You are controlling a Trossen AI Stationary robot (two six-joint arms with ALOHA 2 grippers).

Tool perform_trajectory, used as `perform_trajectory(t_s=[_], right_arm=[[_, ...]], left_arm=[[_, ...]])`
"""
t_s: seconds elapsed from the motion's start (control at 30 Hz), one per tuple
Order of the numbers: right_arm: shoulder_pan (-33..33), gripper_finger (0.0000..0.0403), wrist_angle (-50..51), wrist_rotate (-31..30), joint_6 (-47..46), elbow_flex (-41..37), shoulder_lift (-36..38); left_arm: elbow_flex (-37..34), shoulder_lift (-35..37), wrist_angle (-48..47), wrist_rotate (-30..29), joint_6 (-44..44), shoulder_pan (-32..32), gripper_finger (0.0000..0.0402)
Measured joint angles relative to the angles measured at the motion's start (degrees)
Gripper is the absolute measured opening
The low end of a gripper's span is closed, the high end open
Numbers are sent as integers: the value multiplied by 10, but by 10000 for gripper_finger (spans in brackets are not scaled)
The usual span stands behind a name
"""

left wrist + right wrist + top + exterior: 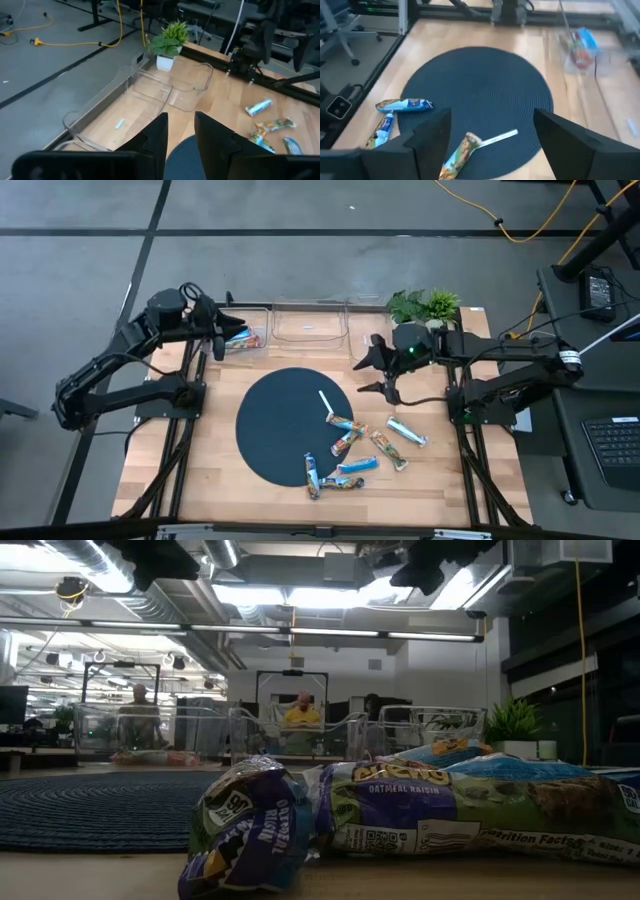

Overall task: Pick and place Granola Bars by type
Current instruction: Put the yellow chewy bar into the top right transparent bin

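While the left gripper (222,332) hangs over the clear bins (310,320) with narrow, empty jaws beside sorted bars, the right gripper (372,370) spreads wide jaws toward the loose Granola Bars (355,450) on the worktop (220,480).

This is a robotics lab set up in an open-plan office. The wooden worktop (270,490) stands on smooth grey concrete, with a yellow cable (500,220) trailing across the floor and a keyboard (612,442) on a dark desk beside it. The low view looks across the room to exposed ceiling ducts (130,595), long strip lights (330,632), more metal-framed rigs (292,690) and people seated at workstations (303,712). An office chair (342,35) stands just off the worktop.
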State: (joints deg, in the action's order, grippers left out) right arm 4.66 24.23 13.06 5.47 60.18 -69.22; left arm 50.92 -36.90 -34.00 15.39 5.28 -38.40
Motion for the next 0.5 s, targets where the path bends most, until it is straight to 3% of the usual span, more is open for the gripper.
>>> perform_trajectory(t_s=[0.13,0.33,0.5], right_arm=[[-27,305,21,-36,-79,0,-4],[-86,351,53,-34,-235,0,-30],[-138,359,53,-36,-328,0,-82]], left_arm=[[-2,9,0,1,-2,9,83],[-2,10,0,1,-28,16,83],[-2,10,0,1,-49,16,81]])
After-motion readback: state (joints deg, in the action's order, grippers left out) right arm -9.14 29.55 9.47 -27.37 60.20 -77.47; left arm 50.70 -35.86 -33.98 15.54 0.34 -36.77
